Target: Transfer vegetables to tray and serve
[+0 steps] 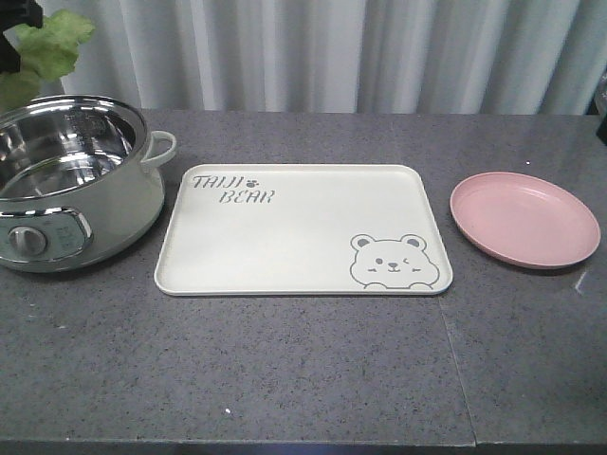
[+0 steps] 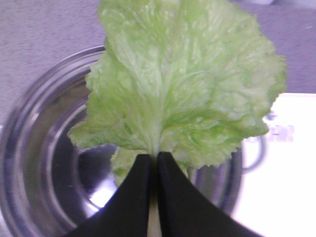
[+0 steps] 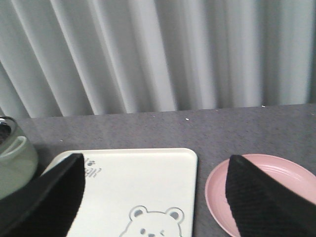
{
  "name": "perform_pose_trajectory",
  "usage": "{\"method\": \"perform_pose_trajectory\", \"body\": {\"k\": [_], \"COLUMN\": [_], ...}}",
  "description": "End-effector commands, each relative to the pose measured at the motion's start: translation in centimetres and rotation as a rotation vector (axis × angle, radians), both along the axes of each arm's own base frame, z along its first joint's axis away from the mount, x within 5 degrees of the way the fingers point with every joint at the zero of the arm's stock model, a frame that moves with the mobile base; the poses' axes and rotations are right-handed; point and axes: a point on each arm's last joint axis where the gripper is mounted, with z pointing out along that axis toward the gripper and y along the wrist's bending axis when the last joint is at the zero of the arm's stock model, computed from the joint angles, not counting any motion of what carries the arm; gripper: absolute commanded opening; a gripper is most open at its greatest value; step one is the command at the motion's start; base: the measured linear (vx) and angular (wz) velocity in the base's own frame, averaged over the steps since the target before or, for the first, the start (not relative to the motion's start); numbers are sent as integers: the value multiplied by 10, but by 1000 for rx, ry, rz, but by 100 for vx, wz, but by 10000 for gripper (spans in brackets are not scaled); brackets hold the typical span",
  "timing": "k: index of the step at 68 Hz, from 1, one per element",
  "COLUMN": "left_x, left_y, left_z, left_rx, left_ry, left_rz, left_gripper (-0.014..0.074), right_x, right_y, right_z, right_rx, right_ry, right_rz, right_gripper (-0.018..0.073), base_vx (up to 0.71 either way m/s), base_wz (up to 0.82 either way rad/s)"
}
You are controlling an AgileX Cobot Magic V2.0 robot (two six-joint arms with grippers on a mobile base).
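A bright green ruffled lettuce leaf, the vegetables (image 2: 182, 84), hangs above a steel pot, with my left gripper (image 2: 154, 157) shut on its pale rib. In the front view the vegetables (image 1: 49, 45) show at the top left, above the pot; the left gripper is mostly out of that frame. The cream tray (image 1: 303, 227) with its bear drawing lies flat at the table's middle, bare. My right gripper (image 3: 155, 165) stands open above the near right of the tray (image 3: 148, 182), nothing between its fingers.
A pale green electric pot (image 1: 71, 180) with a shiny steel bowl and side handle stands left of the tray. A round pink plate (image 1: 524, 218) lies right of it. Grey curtains hang behind the grey stone table (image 1: 303, 370).
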Motion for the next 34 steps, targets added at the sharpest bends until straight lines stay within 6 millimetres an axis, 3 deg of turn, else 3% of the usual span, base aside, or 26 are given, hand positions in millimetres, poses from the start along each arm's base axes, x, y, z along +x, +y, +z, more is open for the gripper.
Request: {"method": "perform_pose_trajectory", "body": {"k": [1,16,34], "left_x": [-22,-26,-33], "left_y": [-13,-41,-98], "left_z": [37,48,53], "left_rx": [-99,-304,-325], "left_ry": [-136,-191,-227], "left_rz": [-60,-246,-413], "left_gripper": [-8,-8,-8], "right_x": [18,67,108], "right_y": [3,25,38], "right_z": [22,33,27], "right_rx": [55,202,347], "right_ry": [-73,-95,-114], "right_rz": [53,378,658], "right_gripper": [561,561,561], "base_vx": [0,0,0], "base_wz": [0,0,0]}}
